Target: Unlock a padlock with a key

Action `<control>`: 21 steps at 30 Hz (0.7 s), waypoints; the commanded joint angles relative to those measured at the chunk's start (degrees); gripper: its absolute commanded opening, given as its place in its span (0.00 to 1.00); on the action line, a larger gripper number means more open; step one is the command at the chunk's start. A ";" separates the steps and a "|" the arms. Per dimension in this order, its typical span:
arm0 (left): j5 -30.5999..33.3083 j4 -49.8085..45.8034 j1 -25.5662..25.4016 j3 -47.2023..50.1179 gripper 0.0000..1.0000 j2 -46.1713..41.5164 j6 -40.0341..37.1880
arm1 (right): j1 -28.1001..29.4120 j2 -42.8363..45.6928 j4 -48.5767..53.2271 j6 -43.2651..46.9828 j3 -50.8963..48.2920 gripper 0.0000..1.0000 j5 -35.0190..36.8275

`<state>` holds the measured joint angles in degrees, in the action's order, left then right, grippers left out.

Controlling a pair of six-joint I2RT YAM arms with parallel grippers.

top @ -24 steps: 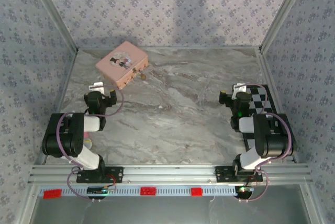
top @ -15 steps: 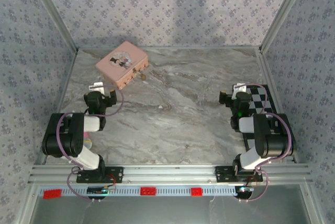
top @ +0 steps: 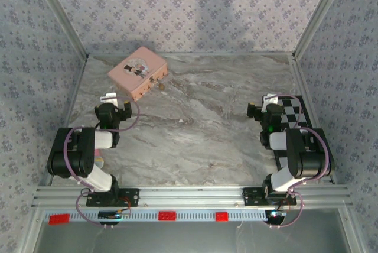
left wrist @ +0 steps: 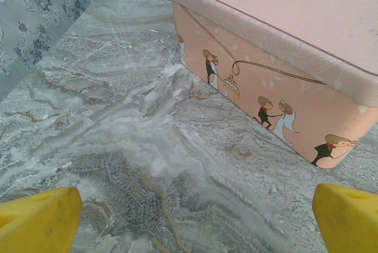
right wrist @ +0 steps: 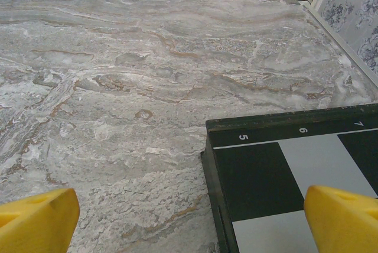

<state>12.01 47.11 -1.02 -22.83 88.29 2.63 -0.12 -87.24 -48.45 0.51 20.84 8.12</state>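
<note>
Padlock point(top: 159, 86) lies on the marble table point(top: 207, 135) in the far left part, touching or just beside the near right edge of the pink box point(top: 139, 71). From the overhead camera it is a small brass-coloured speck, too small to tell which way its shackle points or how its long axis runs. A pale sliver lies just beyond it against the box's corner; I cannot tell what that is.

Counted: one padlock, one pink box, one checkerboard point(top: 295, 117), two arms. No key can be made out at this size.

The box sits askew to the table edges, one corner toward the left arm, lid on, a picture on top. Its side wall, seen from the left wrist, carries small cartoon bride-and-groom figures.

The left gripper point(left wrist: 189, 217) hovers near the box's near corner with its yellow fingertips spread to the frame's two bottom corners: fully wide, nothing between them but bare marble. The right gripper point(right wrist: 189, 217) is well apart on the other side, above the far corner of the checkerboard, likewise spread wide and holding nothing.
</note>
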 commanded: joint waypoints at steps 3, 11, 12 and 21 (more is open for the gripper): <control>0.46 1.41 0.20 0.21 1.00 -0.49 0.52 | -0.10 -0.21 -0.09 0.63 0.96 0.99 0.00; 0.41 1.40 0.18 0.15 1.00 -0.49 0.48 | -0.41 -0.12 0.19 0.51 1.08 0.99 -0.66; 0.44 1.45 0.21 0.15 1.00 -0.48 0.52 | -0.40 -0.12 0.19 0.54 1.10 0.99 -0.74; 0.31 1.52 0.18 0.20 1.00 -0.49 0.33 | -0.41 -0.12 0.19 0.54 1.11 0.99 -0.61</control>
<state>12.01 47.11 -1.02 -22.83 88.29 2.63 -0.14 -87.24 -48.45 0.51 20.84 8.05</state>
